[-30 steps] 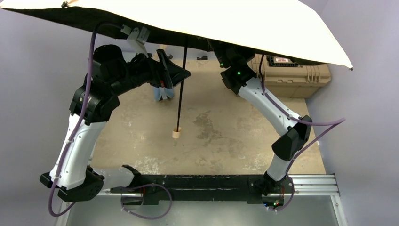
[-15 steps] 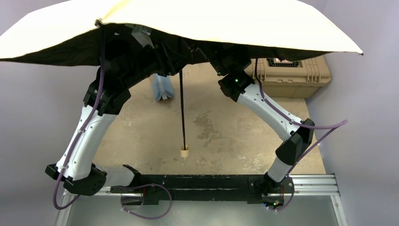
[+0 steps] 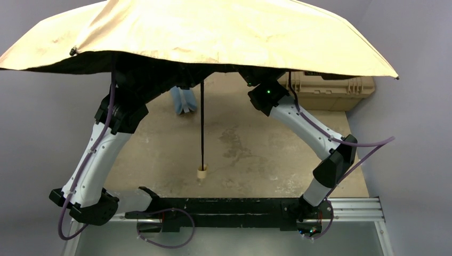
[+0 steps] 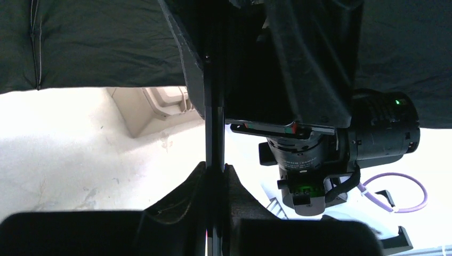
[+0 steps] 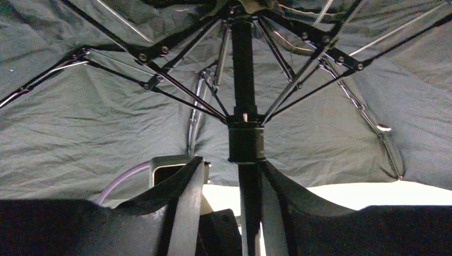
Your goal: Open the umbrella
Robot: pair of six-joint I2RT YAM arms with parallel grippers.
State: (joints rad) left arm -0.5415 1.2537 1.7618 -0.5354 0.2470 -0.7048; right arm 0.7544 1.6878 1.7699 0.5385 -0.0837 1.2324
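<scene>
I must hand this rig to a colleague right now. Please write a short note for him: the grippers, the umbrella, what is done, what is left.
Left gripper: shut on the shaft of the umbrella.
Right gripper: open, jaws either side of the shaft just under the slider, a gap showing on one side.
Umbrella: partly spread above the table, shaft upright, handle low near the table; touching or not, I cannot tell.
Done: the umbrella is partly open.
Left: to push the slider up until it locks, then release.
</scene>
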